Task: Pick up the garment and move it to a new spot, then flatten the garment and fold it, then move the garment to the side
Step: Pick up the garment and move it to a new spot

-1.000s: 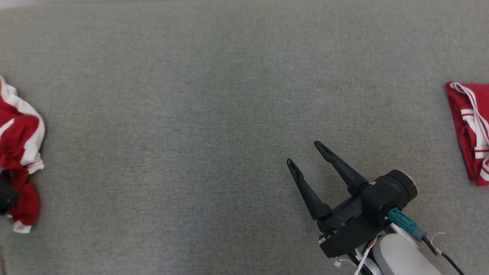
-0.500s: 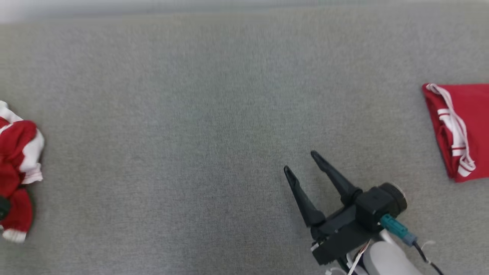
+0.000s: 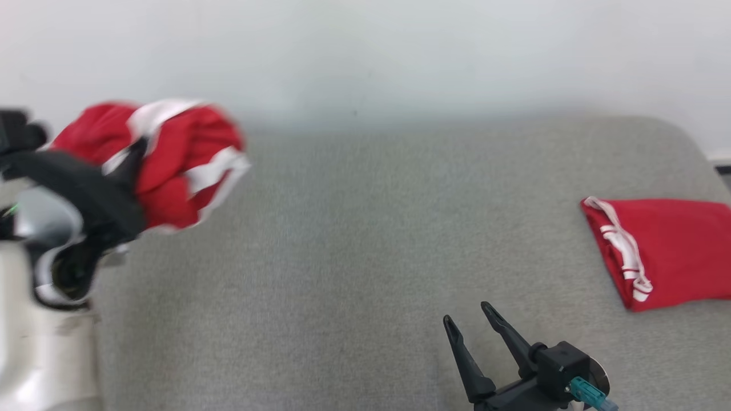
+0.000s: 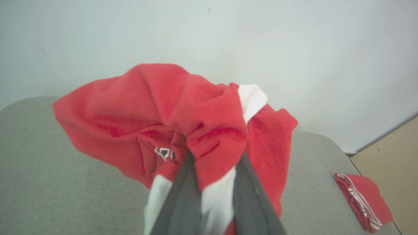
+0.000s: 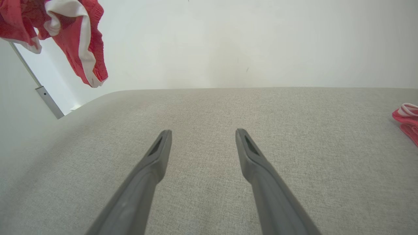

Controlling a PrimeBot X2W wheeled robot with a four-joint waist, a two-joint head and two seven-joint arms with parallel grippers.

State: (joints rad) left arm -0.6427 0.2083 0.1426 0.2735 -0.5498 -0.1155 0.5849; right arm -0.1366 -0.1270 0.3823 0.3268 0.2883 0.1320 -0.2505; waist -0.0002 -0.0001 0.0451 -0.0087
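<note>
Garment [image 3: 171, 165], red w/ white bands, is bunched up and held in the air at the L end of the grey padded surface [image 3: 354, 257], w/ the pale wall [image 3: 365, 51] behind it. R wrist view has it [image 5: 81, 42] hanging top left, its lowest hem clear of the padding. L wrist view: the cloth [image 4: 130, 111] drapes over both fingers, small white logo showing near the grip.

L gripper [image 3: 128, 162] is closed down on a fold of it. The two dark fingers stand close together w/ red and white cloth pinched btwn them, tips buried in fabric [image 4: 214, 163].

Other stuff: a folded red garment [image 3: 668, 251] w/ white trim lies flat at the far R of the surface, near the R edge and well apart from the held one. Nothing lies btwn the two, just bare grey padding across the middle. Surface has rounded corners; back edge meets the wall. In L wrist view a tan panel [image 4: 392, 156] shows past the R end.

L arm: pale forearm [image 3: 34, 342] rises at lower L, dark wrist above it, fingers angled up and R into the cloth; blurred. R gripper [image 3: 466, 313] sits low at bottom R, fingers spread wide [image 5: 203, 131], holding nothing, pointing up the view over bare padding.
</note>
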